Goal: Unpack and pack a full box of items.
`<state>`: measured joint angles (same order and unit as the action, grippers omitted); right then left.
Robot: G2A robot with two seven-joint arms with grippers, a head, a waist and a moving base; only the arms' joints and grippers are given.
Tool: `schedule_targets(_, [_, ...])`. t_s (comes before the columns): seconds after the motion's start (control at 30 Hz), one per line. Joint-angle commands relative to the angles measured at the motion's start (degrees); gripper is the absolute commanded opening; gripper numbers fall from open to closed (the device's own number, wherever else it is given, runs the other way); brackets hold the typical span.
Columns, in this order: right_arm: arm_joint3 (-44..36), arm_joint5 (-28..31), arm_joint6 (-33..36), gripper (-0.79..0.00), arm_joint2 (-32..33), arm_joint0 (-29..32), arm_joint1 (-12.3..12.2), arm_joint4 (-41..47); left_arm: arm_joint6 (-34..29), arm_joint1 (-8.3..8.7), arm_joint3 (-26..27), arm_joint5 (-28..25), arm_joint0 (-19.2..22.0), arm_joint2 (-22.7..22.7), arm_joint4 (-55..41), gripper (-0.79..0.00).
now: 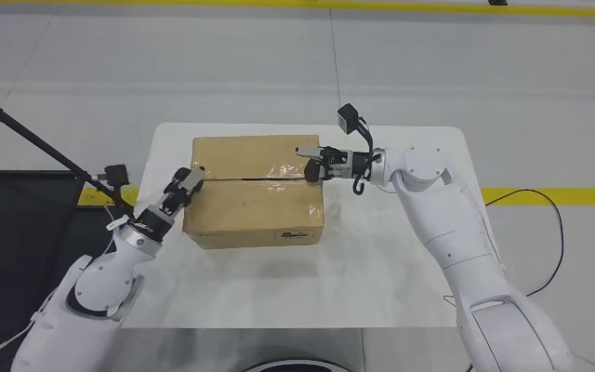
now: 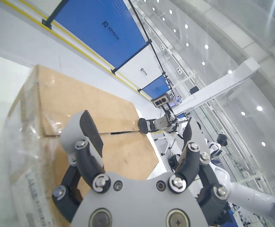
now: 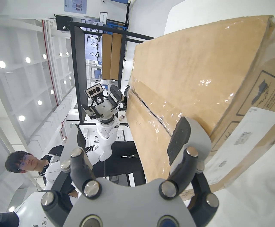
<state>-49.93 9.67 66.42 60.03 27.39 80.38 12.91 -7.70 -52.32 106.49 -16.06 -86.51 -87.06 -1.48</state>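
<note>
Box (image 1: 256, 191) on table (image 1: 390, 279), pincers (image 1: 192, 175) (image 1: 310, 170) seemingly touching

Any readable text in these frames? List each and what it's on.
Box front: dark printed mark, too small to read.
White label on box end: print too blurred to read.
Drawing beside that label: caption too small.
Blue panel: dark brand lettering, left unquoted.
White panel: small mark, unreadable.
Wall poster: too small.
Nothing else legible.
</note>
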Motion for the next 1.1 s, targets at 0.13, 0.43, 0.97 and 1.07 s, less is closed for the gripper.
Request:
schedule_targets(0.13, [0.00, 0.01, 0.04, 0.000, 0.00, 0.00, 0.00, 0.00, 0.34, 0.00, 0.15, 0.56, -0.63, -0.48, 0.40, 0.000])
schedule_targets(0.43, [0.00, 0.01, 0.04, 0.000, 0.00, 0.00, 0.00, 0.00, 0.47, -0.31, -0.52, 0.28, -1.23, -0.05, -4.14, 0.000])
schedule_targets(0.97, [0.00, 0.01, 0.04, 0.000, 0.00, 0.00, 0.00, 0.00, 5.45, -2.25, -7.61, -7.38, -10.45, -5.58, -23.59, 0.000])
schedule_targets(1.07, [0.00, 0.01, 0.04, 0.000, 0.00, 0.00, 0.00, 0.00, 3.91, -2.56, -8.98, -4.78, -9.43, -4.58, -25.14, 0.000])
